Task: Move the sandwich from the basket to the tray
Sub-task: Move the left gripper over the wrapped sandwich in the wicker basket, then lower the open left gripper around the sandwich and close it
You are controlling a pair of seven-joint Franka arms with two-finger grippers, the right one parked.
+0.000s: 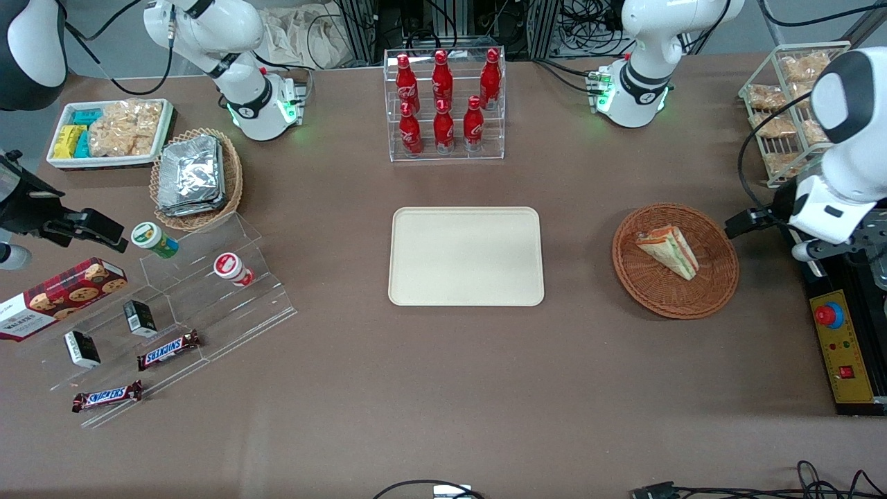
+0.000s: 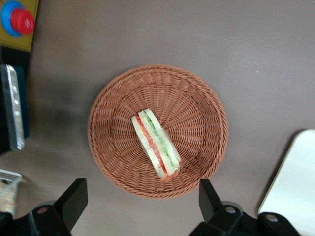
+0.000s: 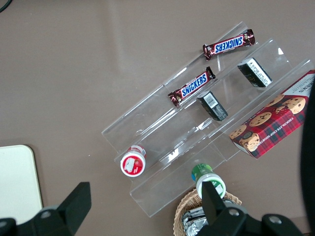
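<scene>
We see the brown desk (image 1: 443, 388) carrying the flat cream-beige rectangular plastic tray (image 1: 466, 256), bare, at its middle, and toward the working arm's end the round reddish-brown woven wicker basket (image 1: 675, 260), well apart from the tray. Inside the basket lies the small triangular sandwich wedge of pale bread with red, orange and green filling (image 2: 155, 142), on its side, filling edge up in the wrist view, roughly centred on the weave. We judge it light, soft and easy to crush; the layers could slide or fan out if squeezed hard, and it looks film-wrapped, so maybe slippery. Best hold, we think: fingers across the two bread faces near the thick middle, gentle pressure, not at the thin tip. The left arm's tool (image 2: 140, 199) hovers above the basket's rim, fingers spread wide, holding nothing, with the sandwich not yet between them. Hard to make out: the wrap itself, and the sandwich's underside against the wicker. The tool's fingertips (image 2: 75, 194) are cut off in the wrist view, but in the front view the black fingers are plainly visible.
</scene>
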